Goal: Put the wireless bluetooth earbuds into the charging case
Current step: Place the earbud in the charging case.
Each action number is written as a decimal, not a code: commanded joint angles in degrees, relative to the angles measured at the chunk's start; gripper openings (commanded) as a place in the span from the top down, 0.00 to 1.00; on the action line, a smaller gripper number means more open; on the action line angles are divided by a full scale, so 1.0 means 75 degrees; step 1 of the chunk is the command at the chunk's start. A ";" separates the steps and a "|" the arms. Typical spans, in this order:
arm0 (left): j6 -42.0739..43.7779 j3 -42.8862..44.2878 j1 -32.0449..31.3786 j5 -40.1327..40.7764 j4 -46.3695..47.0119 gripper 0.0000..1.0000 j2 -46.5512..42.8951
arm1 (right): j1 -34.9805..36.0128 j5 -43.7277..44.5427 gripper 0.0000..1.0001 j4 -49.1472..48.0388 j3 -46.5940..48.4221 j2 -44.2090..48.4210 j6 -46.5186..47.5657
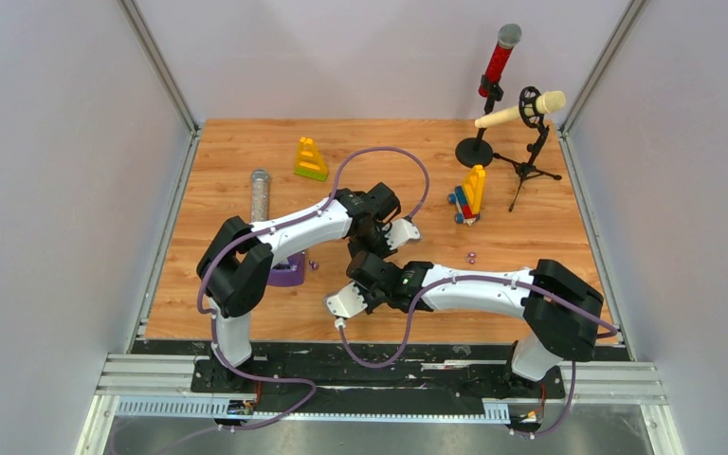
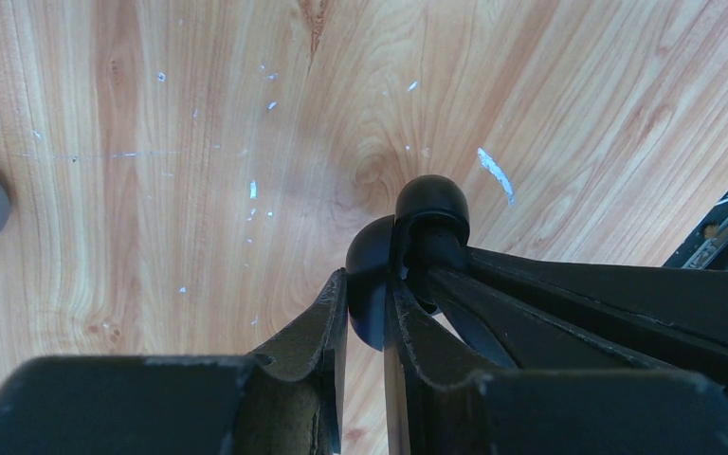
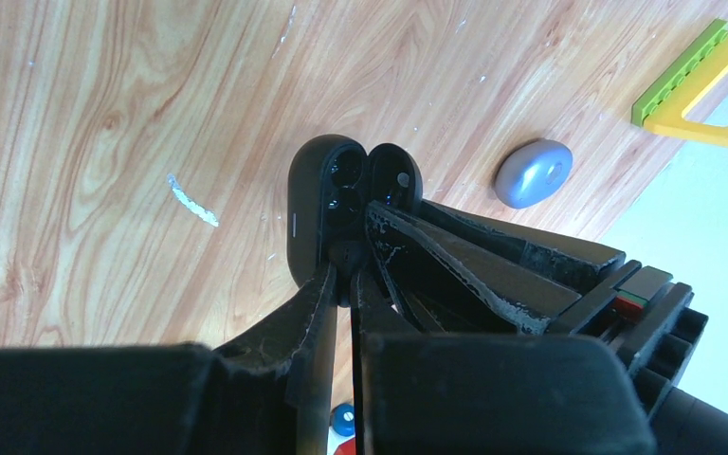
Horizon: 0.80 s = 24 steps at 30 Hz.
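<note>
Right hand [image 3: 343, 275] clenched on an earbud, left hand on open charging case [image 3: 303, 218], mid-frame: light, hard, glossy, likely slippery; hold shell edges, spare hinge.

The light is bright and even, and it comes from above. In the top view the table [image 1: 389, 137] is lit all over, with only small, soft shadows on it. In both wrist views the jaws are close, dark and a bit blurry, but the wood behind them looks sharp.
</note>
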<state>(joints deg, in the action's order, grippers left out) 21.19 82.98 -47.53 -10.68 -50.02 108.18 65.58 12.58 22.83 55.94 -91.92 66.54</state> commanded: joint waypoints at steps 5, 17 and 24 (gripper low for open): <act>0.0198 0.0024 -0.0061 -0.0145 0.0039 0.82 -0.0193 | 0.0010 0.0191 0.92 -0.0200 -0.0096 0.0032 0.0116; 0.0134 0.0000 -0.0061 0.0041 0.0176 0.82 -0.0246 | 0.0005 0.0078 0.86 -0.0012 0.0024 0.0003 -0.0092; 0.0128 -0.0019 -0.0061 0.0030 0.0184 0.82 -0.0291 | -0.0013 0.0104 0.78 -0.0015 0.0103 0.0007 -0.0130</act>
<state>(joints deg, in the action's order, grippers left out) 21.19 82.98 -47.57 -10.02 -49.74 108.18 65.56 12.97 22.59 55.33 -91.92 66.22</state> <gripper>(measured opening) 0.238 0.210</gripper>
